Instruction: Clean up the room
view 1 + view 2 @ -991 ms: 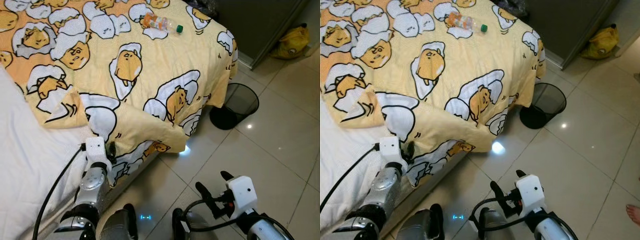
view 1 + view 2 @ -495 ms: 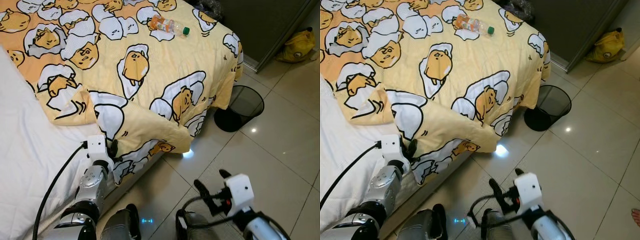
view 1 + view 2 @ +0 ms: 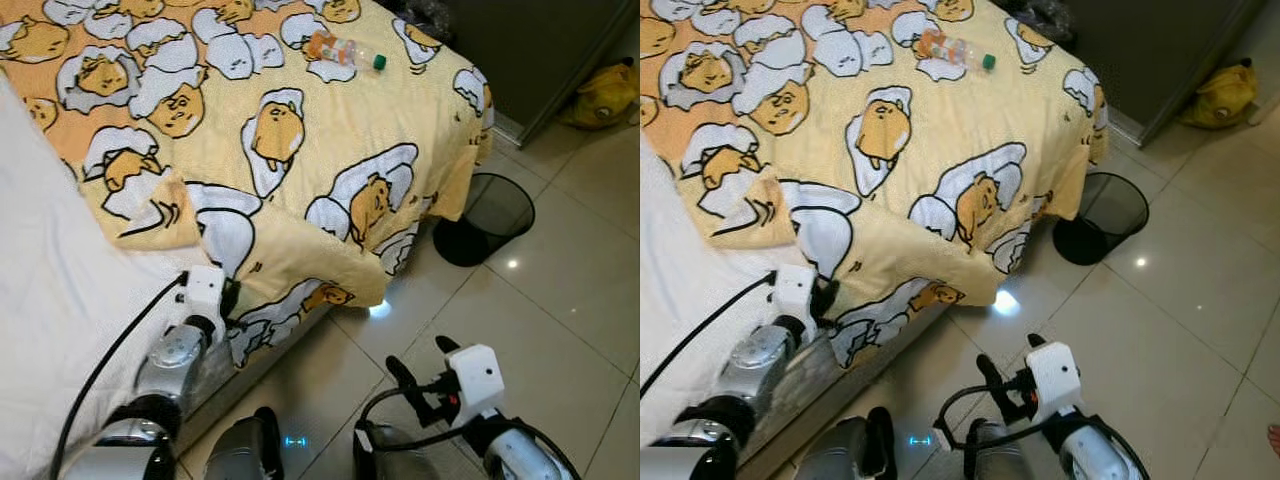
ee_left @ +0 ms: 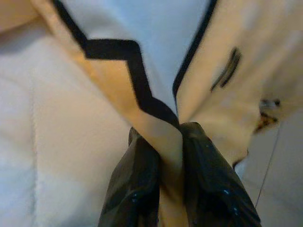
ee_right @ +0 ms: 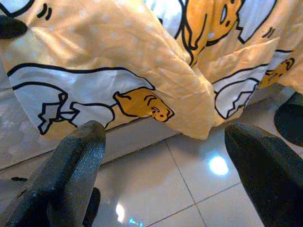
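The left end effector (image 4: 170,156) is pinching a fold of the yellow cartoon blanket (image 3: 330,150) at the bed's (image 3: 50,270) near edge, beside bare white sheet. The right end effector (image 5: 165,156) is hovering over the floor tiles (image 3: 560,300) beside the bed, fingers spread. A plastic bottle (image 3: 345,50) is lying on the bed's far end; what looks like a mesh bin (image 3: 485,215) is standing off its corner.
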{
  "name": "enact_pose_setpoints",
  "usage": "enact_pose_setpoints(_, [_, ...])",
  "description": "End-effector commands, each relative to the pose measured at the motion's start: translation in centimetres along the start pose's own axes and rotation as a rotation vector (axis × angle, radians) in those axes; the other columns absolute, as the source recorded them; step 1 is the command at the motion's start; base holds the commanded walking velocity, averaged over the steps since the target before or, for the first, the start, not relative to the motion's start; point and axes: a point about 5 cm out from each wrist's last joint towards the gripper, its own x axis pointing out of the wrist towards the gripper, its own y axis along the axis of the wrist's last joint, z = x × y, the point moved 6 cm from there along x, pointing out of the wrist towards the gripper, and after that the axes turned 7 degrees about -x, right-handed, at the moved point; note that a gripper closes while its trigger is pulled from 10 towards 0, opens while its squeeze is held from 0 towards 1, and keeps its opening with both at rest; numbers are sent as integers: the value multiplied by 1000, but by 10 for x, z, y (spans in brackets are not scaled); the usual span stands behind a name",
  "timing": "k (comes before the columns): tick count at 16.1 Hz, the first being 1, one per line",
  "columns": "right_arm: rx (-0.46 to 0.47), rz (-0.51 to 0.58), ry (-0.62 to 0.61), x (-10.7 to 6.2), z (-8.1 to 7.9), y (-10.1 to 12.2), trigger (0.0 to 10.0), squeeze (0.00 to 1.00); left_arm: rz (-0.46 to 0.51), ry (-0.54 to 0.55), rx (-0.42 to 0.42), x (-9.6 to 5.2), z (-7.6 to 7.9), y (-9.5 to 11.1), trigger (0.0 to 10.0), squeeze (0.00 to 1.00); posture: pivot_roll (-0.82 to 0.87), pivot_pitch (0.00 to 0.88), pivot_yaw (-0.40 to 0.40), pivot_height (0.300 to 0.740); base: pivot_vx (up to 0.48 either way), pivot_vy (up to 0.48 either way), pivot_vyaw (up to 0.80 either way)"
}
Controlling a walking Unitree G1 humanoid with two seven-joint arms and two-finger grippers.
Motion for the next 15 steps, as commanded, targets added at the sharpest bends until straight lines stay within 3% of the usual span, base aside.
enact_pose_setpoints(1, [-3, -23, -5, -3, 2, -7, 10000, 0, -70, -153, 42, -5, 29, -22, 10000, 0, -255, 202, -24, 740, 0, 0, 0])
enact_pose_setpoints(4, [-2, -22, 3, -1, -1, -8, 10000, 0, -71, -222, 128, -10, 35, -25, 10000, 0, -250, 200, -20, 740, 0, 0, 0])
enact_pose_setpoints(6, [-1, -25, 7, 0, -2, -10, 10000, 0, -46, -259, 124, -13, 40, -23, 10000, 0, -246, 196, -18, 740, 0, 0, 0])
enact_pose_setpoints(10, [-1, -27, 12, 2, -3, -11, 10000, 0, -44, -295, 195, -18, 41, -27, 10000, 0, -243, 192, -14, 740, 0, 0, 0])
enact_pose_setpoints(15, [0, -30, 16, 2, -5, -13, 10000, 0, -86, -306, 224, -29, 33, -42, 10000, 0, -242, 190, -11, 740, 0, -358, 0])
